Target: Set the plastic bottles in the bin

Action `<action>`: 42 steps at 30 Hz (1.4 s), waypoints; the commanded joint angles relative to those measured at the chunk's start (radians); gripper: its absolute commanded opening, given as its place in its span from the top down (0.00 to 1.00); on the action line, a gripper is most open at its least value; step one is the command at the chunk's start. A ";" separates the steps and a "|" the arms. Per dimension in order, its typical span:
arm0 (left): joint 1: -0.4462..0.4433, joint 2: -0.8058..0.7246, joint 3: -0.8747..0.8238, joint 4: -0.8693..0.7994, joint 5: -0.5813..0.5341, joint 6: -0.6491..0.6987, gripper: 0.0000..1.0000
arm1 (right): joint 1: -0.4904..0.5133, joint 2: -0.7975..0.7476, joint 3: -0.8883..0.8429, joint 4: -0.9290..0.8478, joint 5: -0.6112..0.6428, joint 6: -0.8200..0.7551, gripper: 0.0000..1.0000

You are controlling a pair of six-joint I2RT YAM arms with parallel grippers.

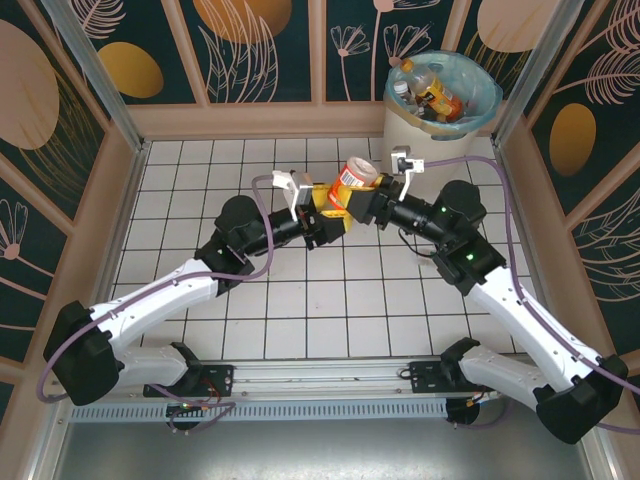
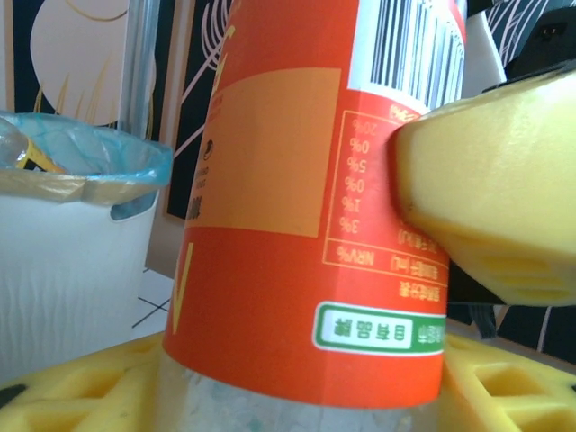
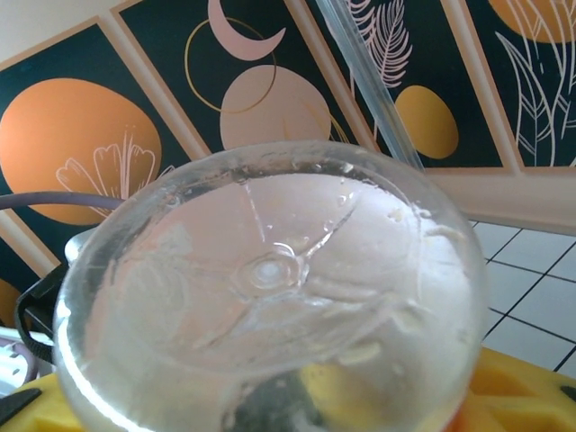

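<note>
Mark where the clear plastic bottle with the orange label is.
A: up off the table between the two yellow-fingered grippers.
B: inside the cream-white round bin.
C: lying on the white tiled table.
A: the orange-labelled bottle is in the air between the left gripper and the right gripper, apart from the bin.

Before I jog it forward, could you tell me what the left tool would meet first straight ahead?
The orange-labelled bottle, directly ahead and very close; the right tool seems just beyond it.

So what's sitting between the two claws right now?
The orange-labelled bottle, between the left claw and the right claw; the top view shows it.
</note>
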 commanded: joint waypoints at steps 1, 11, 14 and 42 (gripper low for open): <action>-0.006 -0.037 0.044 -0.003 -0.046 0.026 0.22 | 0.003 0.000 0.087 -0.024 0.097 -0.058 0.60; -0.008 -0.109 0.138 -0.182 -0.325 0.202 0.01 | -0.277 0.181 0.491 -0.286 0.307 -0.238 0.61; -0.008 -0.121 0.145 -0.254 -0.382 0.294 0.01 | -0.399 0.291 0.586 -0.301 0.326 -0.246 0.63; -0.007 -0.106 -0.007 -0.300 -0.366 0.458 0.01 | -0.550 1.054 1.236 -0.603 0.826 -0.650 0.38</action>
